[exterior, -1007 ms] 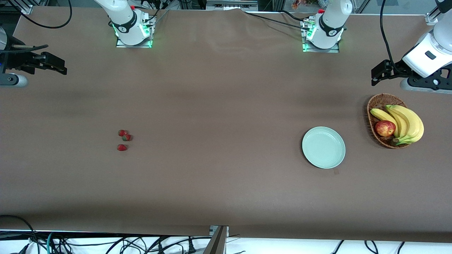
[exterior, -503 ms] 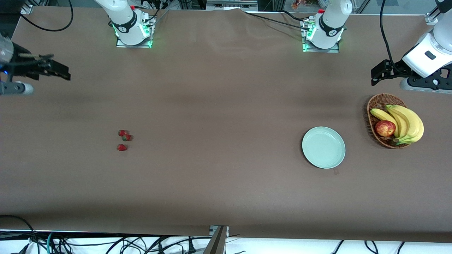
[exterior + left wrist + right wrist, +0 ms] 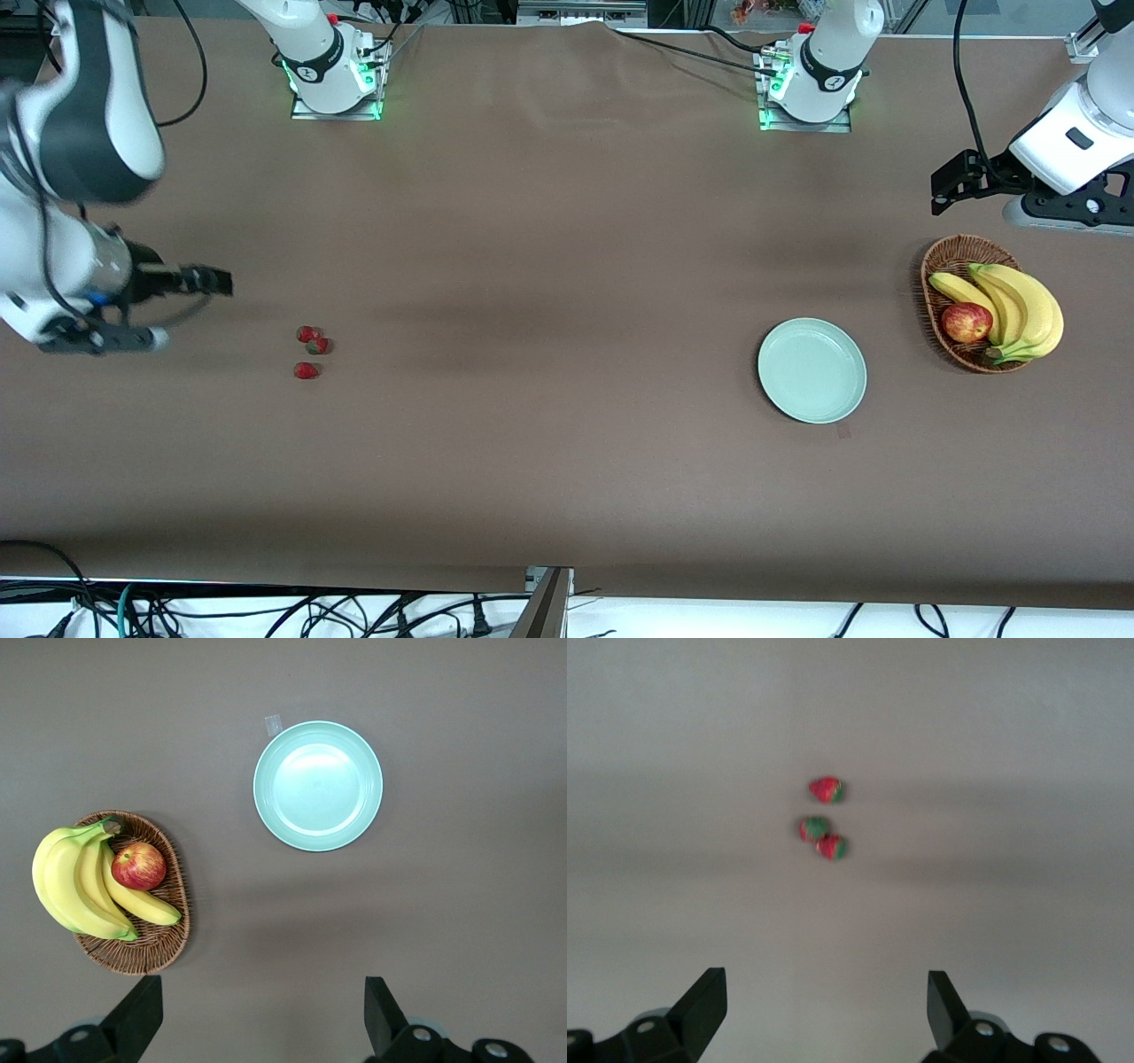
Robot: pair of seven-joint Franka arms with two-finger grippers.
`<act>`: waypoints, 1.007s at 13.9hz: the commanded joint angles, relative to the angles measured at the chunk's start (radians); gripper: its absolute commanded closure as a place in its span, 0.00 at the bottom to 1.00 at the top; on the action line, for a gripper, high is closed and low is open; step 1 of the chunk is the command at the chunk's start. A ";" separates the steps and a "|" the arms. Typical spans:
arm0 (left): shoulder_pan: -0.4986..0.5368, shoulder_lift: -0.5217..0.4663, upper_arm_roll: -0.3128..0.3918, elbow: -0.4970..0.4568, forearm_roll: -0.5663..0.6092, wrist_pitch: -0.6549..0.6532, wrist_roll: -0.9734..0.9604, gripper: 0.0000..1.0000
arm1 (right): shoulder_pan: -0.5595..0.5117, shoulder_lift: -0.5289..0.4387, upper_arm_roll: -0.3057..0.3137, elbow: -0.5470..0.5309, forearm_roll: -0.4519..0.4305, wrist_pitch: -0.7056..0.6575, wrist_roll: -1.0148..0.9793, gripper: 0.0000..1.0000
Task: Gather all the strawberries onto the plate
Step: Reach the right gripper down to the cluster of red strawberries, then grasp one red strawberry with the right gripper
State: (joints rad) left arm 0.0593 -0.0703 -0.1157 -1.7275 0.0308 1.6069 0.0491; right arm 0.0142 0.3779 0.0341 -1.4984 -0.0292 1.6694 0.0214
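Three strawberries (image 3: 307,334) (image 3: 317,346) (image 3: 306,370) lie close together on the brown table toward the right arm's end. In the right wrist view the strawberries (image 3: 827,790) (image 3: 814,827) (image 3: 833,848) show ahead of the open, empty right gripper (image 3: 826,983). That right gripper (image 3: 213,285) hangs over bare table beside the berries. The mint-green plate (image 3: 811,370) sits bare toward the left arm's end. My left gripper (image 3: 941,188) waits open and empty high over the table by the basket. In its wrist view the left gripper (image 3: 263,988) looks down on the plate (image 3: 318,786).
A wicker basket (image 3: 952,257) with bananas (image 3: 1028,306) and a red apple (image 3: 967,322) stands beside the plate, at the left arm's end. A small scrap of tape (image 3: 843,431) lies by the plate's rim. The two arm bases stand along the table's back edge.
The right arm has swung in from the table's end and down toward the strawberries, its gripper still open. The left arm, plate, basket and berries have not moved.
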 commanded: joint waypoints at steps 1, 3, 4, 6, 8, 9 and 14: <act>0.007 -0.009 -0.004 0.003 -0.014 -0.012 0.014 0.00 | -0.002 0.097 0.006 0.003 0.008 0.105 0.006 0.00; 0.007 -0.009 -0.004 0.003 -0.014 -0.012 0.014 0.00 | 0.003 0.168 0.006 -0.020 0.009 0.224 0.014 0.00; 0.007 -0.009 -0.004 0.003 -0.015 -0.012 0.015 0.00 | 0.003 0.199 0.006 -0.037 0.009 0.287 0.014 0.00; 0.007 -0.009 -0.004 0.003 -0.014 -0.012 0.015 0.00 | 0.004 0.226 0.006 -0.097 0.009 0.407 0.015 0.00; 0.007 -0.009 -0.002 0.002 -0.015 -0.012 0.017 0.00 | 0.004 0.234 0.006 -0.166 0.011 0.519 0.017 0.00; 0.007 -0.009 -0.002 0.003 -0.015 -0.012 0.017 0.00 | 0.004 0.240 0.006 -0.193 0.011 0.562 0.017 0.00; 0.007 -0.009 -0.002 0.003 -0.015 -0.012 0.011 0.00 | 0.004 0.282 0.006 -0.212 0.011 0.653 0.017 0.00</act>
State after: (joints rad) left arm 0.0593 -0.0703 -0.1158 -1.7274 0.0307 1.6068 0.0491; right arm 0.0197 0.6552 0.0354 -1.6886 -0.0283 2.2814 0.0331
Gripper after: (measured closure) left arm 0.000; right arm 0.000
